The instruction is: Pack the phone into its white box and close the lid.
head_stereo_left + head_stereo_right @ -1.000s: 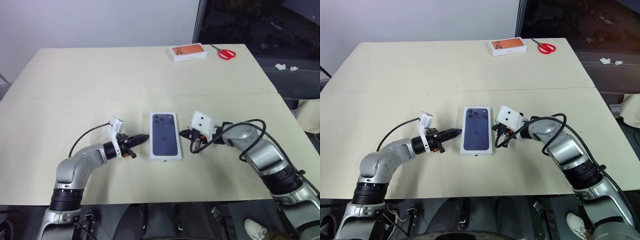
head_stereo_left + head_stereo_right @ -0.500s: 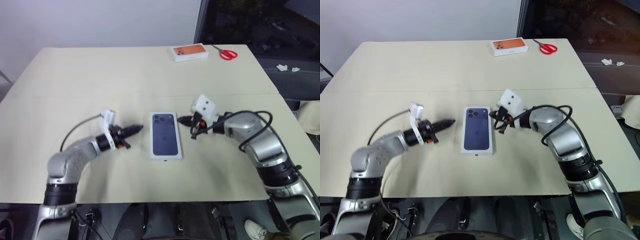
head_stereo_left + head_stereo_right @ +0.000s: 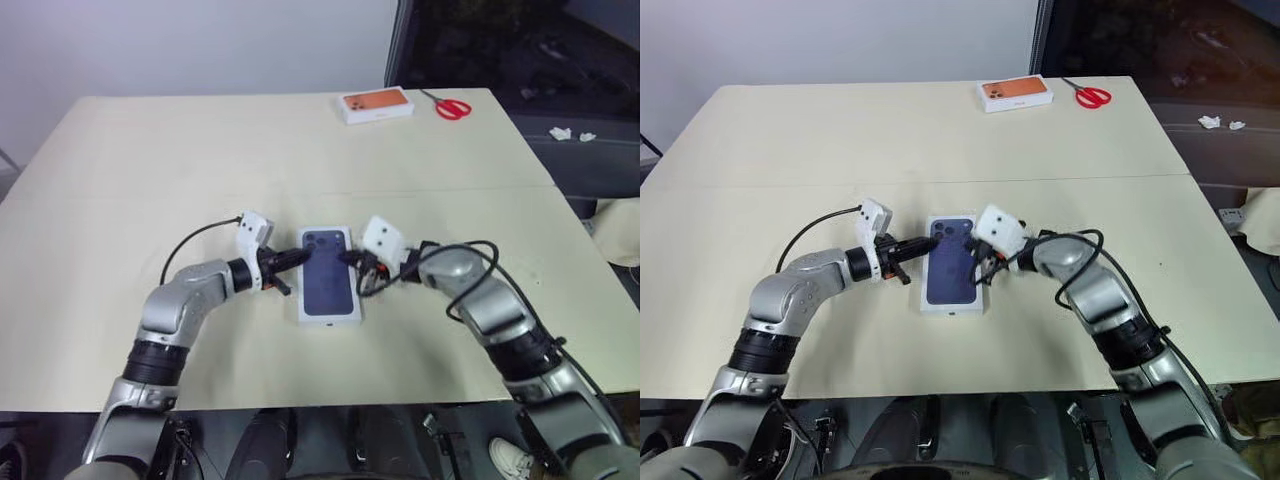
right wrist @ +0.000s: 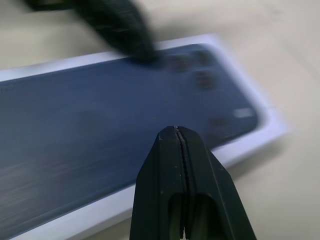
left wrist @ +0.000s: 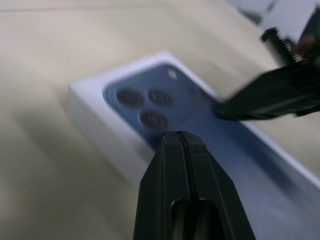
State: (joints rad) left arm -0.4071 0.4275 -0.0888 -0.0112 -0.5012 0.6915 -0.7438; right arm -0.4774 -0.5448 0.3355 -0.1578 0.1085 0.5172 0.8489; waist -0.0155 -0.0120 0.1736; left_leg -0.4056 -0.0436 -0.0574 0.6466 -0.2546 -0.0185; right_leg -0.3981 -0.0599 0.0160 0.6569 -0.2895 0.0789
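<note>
The left gripper (image 3: 303, 256) is reaching in from the left with its two black fingers pressed together, holding nothing. Its tip is hovering over the far left part of the lid (image 3: 330, 275), near the printed camera cluster; whether it is touching the surface cannot be told. In the left wrist view the closed fingers (image 5: 184, 165) are pointing at the three printed lenses on the lid (image 5: 200, 120).

The right gripper (image 3: 347, 258) is coming in from the opposite side, fingers also pressed together and empty. Its tip is sitting at the far right edge of the lid, close to the left gripper's tip, with the two tips facing each other across the lid's far end. In the right wrist view the closed fingers (image 4: 176, 150) are lying over the lid's long white edge.

The lid is lying flat on the beige table (image 3: 200, 150), near the front edge and between the two arms, its long sides running away from the robot. It is showing a dark blue phone picture framed by a thin white border, with low white side walls.

Well apart, at the table's far edge, an orange-topped box (image 3: 377, 104) is lying just beside red scissors (image 3: 448, 105).
</note>
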